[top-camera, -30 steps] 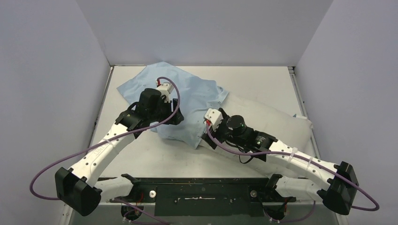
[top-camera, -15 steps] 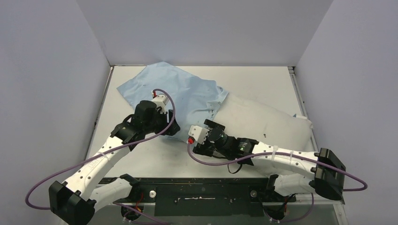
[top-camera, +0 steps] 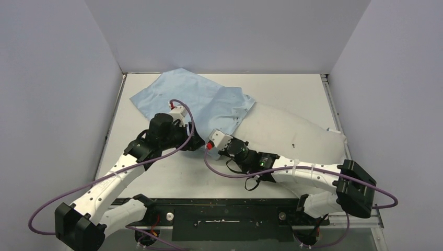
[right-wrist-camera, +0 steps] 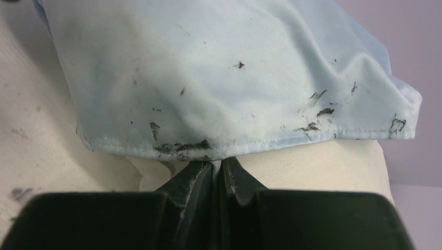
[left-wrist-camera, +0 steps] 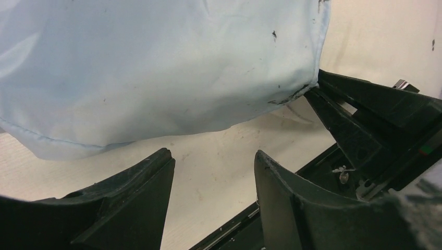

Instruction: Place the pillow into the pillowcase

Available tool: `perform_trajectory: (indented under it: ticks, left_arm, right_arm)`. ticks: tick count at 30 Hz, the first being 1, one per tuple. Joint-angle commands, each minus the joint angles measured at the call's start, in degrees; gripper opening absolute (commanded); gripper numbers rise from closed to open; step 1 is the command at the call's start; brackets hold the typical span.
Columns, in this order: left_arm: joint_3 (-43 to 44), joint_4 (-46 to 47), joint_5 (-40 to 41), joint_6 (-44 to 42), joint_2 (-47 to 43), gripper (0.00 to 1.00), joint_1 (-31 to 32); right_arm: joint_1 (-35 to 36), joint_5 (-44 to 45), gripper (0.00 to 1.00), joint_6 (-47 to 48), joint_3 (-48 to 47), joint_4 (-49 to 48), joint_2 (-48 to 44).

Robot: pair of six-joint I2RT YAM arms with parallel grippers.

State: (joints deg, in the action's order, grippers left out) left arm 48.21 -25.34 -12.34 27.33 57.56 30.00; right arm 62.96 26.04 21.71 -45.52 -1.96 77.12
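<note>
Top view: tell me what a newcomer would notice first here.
A wrinkly blue pillowcase spreads over the far left of the table, its edge overlapping one end of a plump white pillow that lies toward the right. In the middle, the right tool is shut on the pillowcase's stained hem. The left tool stands open just short of the cloth, holding nothing.

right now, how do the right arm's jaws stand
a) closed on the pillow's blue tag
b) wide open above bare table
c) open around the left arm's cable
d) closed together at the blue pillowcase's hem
d: the right wrist view shows the right gripper with its jaws pressed together, the tips pinching the stitched hem of the pillowcase.
</note>
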Motion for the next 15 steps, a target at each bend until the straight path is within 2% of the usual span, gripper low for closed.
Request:
perform_trajectory:
  ticks: [1, 7, 11, 15]
  left_arm:
    - [0.1, 6.8, 0.3, -0.1, 0.1, 0.57, -0.3]
    - [-1.3, 14.4, 4.5, 2.6, 1.9, 0.65, -0.3]
    - [0.4, 15.6, 7.7, 1.9, 3.8, 0.67, -0.2]
    - [-0.9, 21.7, 9.6, -0.1, 5.3, 0.67, 0.2]
  right_arm:
    - [-1.8, -0.6, 0.00, -8.1, -5.1, -10.2, -4.6]
    - [-10.9, -11.9, 0.00, -19.5, -10.6, -10.4, -3.2]
    - [-12.7, -16.4, 0.00, -23.8, -15.4, -9.9, -2.4]
    - [-13.2, -17.8, 0.00, -26.7, -21.3, -6.7, -0.7]
